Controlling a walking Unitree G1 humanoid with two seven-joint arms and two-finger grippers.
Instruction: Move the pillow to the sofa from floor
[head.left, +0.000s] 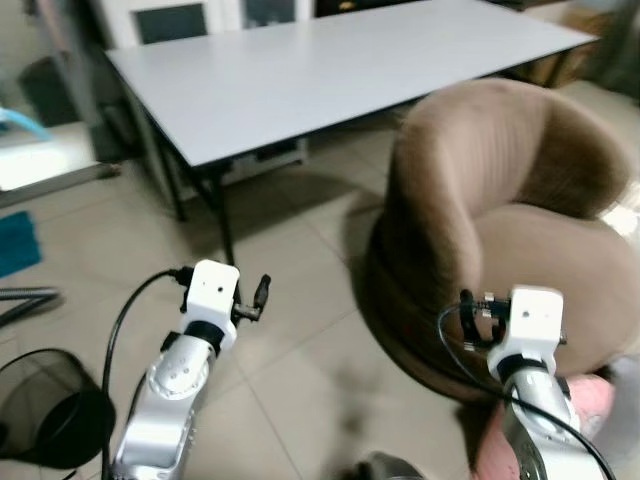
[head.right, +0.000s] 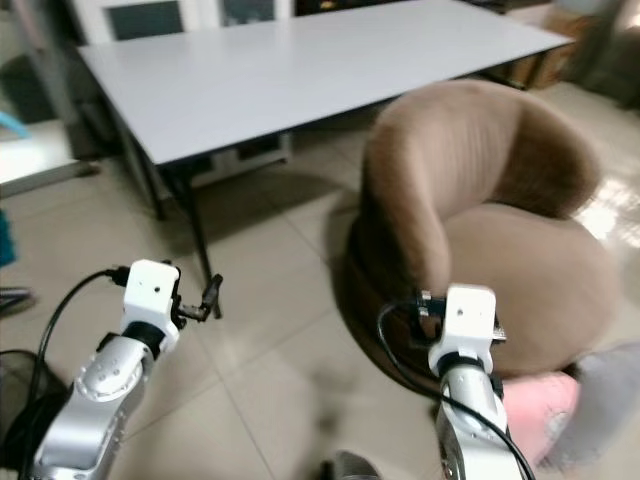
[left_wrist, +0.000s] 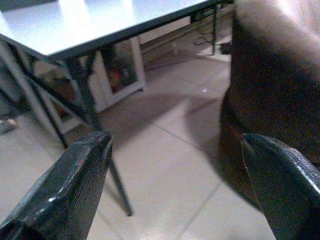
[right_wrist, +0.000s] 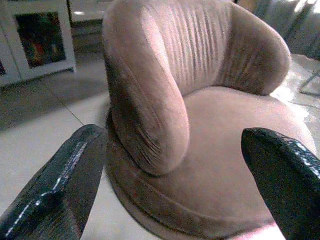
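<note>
One large grey counter stands at 12 o'clock in the head views, with black legs and the tiled floor under it. It carries nothing that I can see. One brown round sofa sits at 2 o'clock, with a curved ribbed back and a wide flat seat; nothing lies on the seat. One black wire basket stands on the floor at 8 o'clock, beside the left arm.

One pink pillow lies low at 5 o'clock, just beside the base of the sofa and partly hidden behind the right arm. It is not on the seat. Only a part of it is visible, and it looks blurred at the edge.

There are two hands. The left hand is held above the floor at 7 o'clock, in front of the counter leg, well apart from the pillow. Its two black fingers stand wide apart and hold nothing. The right hand is held at 5 o'clock, facing the sofa, near the pillow and above it. Its fingers are also spread wide, with nothing between them, and they touch nothing.
</note>
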